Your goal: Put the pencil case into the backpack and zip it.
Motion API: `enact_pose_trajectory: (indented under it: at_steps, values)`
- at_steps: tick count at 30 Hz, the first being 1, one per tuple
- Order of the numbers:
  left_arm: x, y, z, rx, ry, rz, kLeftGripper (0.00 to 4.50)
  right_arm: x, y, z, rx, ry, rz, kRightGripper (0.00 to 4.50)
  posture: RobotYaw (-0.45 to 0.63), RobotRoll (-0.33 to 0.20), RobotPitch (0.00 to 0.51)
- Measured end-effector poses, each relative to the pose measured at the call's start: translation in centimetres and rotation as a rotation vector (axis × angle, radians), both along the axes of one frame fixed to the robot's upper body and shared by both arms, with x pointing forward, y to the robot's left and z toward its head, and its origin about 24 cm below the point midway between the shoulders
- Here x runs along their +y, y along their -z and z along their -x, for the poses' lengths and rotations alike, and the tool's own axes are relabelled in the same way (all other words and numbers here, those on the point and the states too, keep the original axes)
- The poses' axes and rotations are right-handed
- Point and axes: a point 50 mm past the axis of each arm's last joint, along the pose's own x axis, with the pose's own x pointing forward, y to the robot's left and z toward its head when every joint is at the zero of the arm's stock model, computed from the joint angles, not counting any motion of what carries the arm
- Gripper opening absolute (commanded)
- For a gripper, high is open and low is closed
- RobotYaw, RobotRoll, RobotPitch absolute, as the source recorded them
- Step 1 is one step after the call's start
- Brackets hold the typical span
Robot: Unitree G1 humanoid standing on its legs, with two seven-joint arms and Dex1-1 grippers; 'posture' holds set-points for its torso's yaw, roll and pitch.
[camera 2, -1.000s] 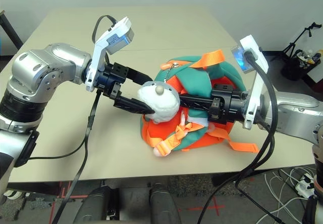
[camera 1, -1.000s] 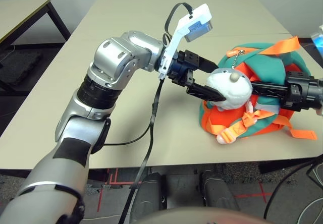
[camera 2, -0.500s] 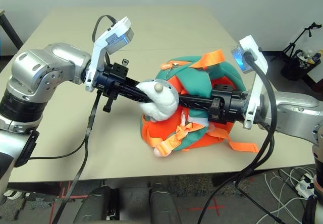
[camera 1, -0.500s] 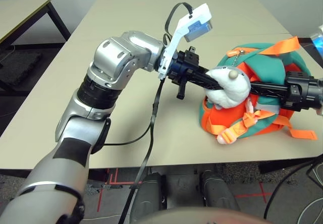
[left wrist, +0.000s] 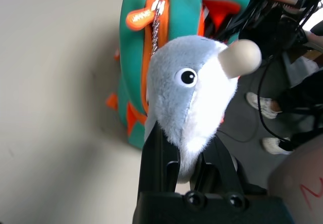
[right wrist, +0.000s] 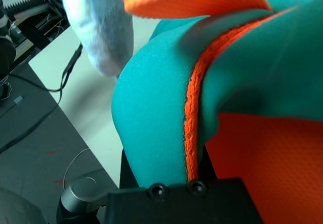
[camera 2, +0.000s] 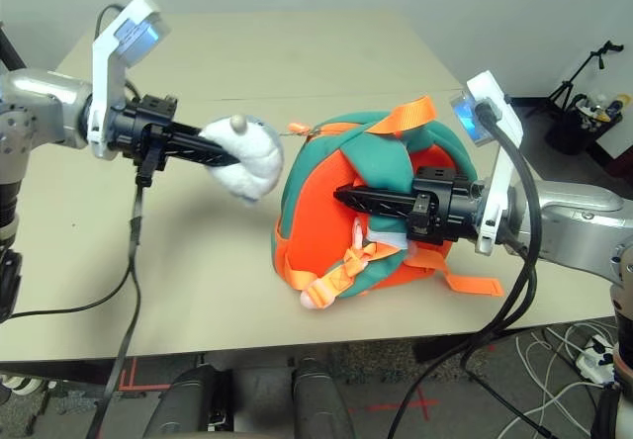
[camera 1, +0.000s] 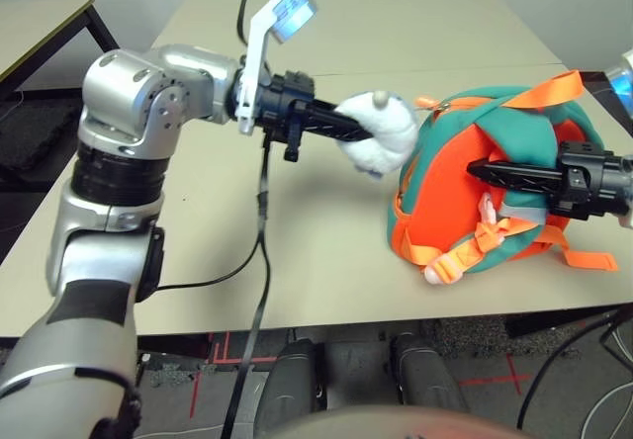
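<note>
As jaws [left wrist: 182, 176] grip plush [left wrist: 189, 90], pull [left wrist: 140, 19] reads "UNNAR".

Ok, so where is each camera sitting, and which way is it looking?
Left and right eye: on the robot's head, looking forward and down at the table; both silver arms show.
Left wrist: on the left arm, looking along the left gripper at the plush charm.
Right wrist: on the right arm, looking along the right gripper at the backpack.
Both wrist views share the charm and backpack.
</note>
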Motion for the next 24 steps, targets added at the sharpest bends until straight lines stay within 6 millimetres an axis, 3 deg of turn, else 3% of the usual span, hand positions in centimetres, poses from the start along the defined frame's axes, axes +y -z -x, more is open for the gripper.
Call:
enact_pose_trajectory:
  at_steps: [5,11,24]
  values:
    - [1.7,1.0,0.8,0.093,-0.044,-0.007,0.14,0.1,0.1,0.0,0.002,-0.006,-0.009,0.09,-0.06,0.0,0.098]
    - [2.3,2.4,1.4,0.2,-0.061,0.02,0.14,0.2,0.2,0.0,0.005,-0.011,-0.016,0.09,-0.06,0.0,0.102]
    - [1.7,10.1,0.8,0.333,-0.146,-0.055,0.14,0.2,0.3,-0.1,0.006,-0.007,-0.018,0.09,-0.08,0.0,0.097]
